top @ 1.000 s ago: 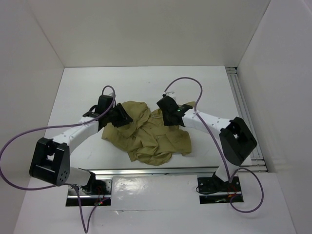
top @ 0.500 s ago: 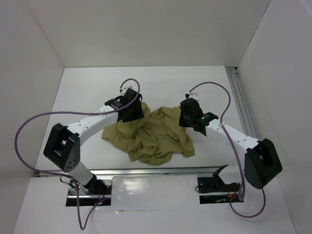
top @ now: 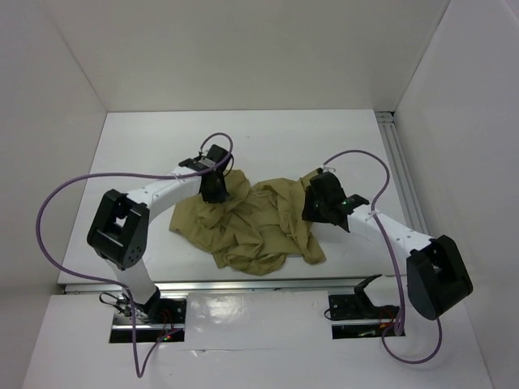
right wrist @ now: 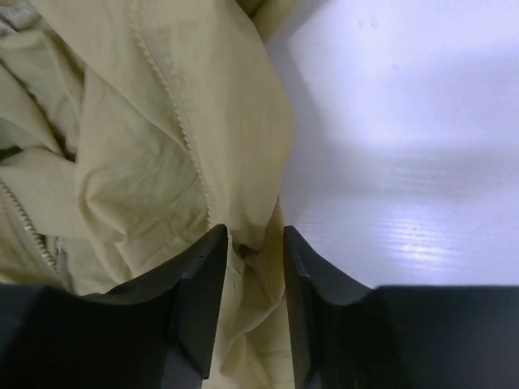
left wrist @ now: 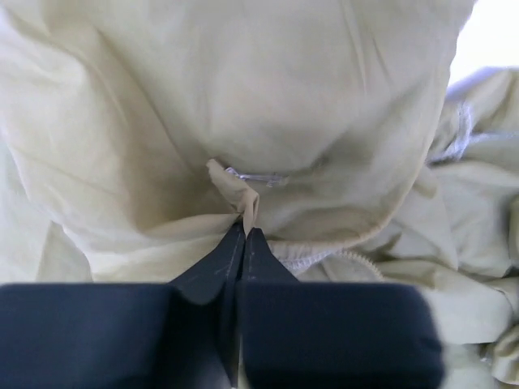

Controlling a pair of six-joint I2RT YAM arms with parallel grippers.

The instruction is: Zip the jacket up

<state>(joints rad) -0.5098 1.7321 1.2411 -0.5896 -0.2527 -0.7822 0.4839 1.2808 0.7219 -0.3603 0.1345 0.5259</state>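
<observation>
Jacket [top: 251, 231], 1, under 2 hands: left hand [left wrist: 245, 232] pinching, right hand [right wrist: 253, 237] parted.

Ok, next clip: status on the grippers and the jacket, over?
Left gripper pinched shut on a fold of jacket. Right gripper open, jacket edge between its jaws. Jacket crumpled in a heap on the table. Nothing blocking.

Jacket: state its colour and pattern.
Plain olive-tan jacket, no pattern; clearest in the top external view.

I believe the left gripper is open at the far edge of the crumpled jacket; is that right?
Not quite: the left gripper is shut, pinching a small fold of the crumpled jacket at its far edge, as the left wrist view shows.
</observation>
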